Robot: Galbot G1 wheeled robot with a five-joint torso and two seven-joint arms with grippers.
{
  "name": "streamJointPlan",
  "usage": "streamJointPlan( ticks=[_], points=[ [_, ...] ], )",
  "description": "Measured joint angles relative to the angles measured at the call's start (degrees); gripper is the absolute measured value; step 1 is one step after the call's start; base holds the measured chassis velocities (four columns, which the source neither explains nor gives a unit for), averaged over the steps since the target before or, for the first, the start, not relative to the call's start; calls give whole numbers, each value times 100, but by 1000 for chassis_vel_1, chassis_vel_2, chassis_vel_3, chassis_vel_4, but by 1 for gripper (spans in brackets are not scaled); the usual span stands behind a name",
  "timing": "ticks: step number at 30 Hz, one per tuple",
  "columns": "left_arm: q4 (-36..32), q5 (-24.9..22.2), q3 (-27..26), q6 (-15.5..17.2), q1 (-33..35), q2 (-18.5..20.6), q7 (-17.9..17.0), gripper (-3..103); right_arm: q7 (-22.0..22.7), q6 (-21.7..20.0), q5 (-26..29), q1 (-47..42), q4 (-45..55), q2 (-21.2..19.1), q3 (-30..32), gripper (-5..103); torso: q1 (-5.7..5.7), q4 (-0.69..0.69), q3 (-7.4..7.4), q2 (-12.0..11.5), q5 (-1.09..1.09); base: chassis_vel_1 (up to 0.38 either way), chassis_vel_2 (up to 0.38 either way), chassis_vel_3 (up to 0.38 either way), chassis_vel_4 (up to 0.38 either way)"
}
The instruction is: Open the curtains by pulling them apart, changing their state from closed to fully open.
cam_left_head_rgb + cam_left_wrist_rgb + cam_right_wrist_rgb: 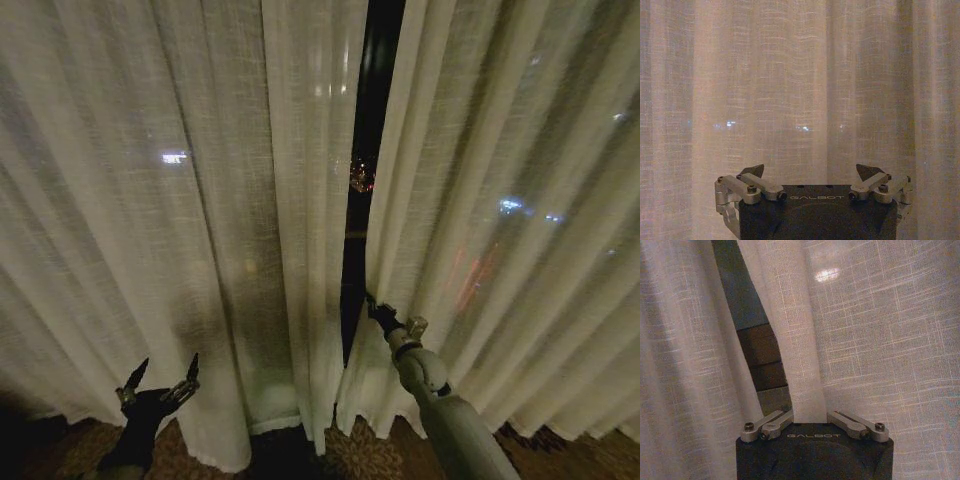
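Note:
Two sheer off-white curtains hang before me, the left curtain (180, 200) and the right curtain (500, 200), with a narrow dark gap (362, 180) between them. My right gripper (373, 306) reaches the inner edge of the right curtain low down. In the right wrist view, a strip of that curtain's edge (805, 365) runs down between the jaws of the right gripper (810, 416), which is shut on it. My left gripper (162, 376) stands open at the lower left, just short of the left curtain (790, 90); the left gripper (810, 171) holds nothing.
Through the gap shows a dark window with city lights (361, 178). Patterned carpet (360, 455) lies under the curtain hems. Faint lights glow through the fabric on both sides.

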Motion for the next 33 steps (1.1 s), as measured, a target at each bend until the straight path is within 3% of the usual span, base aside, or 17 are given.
streamJointPlan(
  ticks=[22, 33],
  points=[
    [-11, 21, -5, -26, 39, 1, 1, 100, -35, -13, 72, 3, 26, 2, 19, 0, 0, 0, 0, 0, 0, -5, -9, 4, 11],
    [-24, 31, 9, -40, 50, -1, 2, 100, -44, -14, 105, 17, -9, 7, 64, 0, 0, 0, 0, 0, 0, -142, -208, 151, 190]
  ],
)
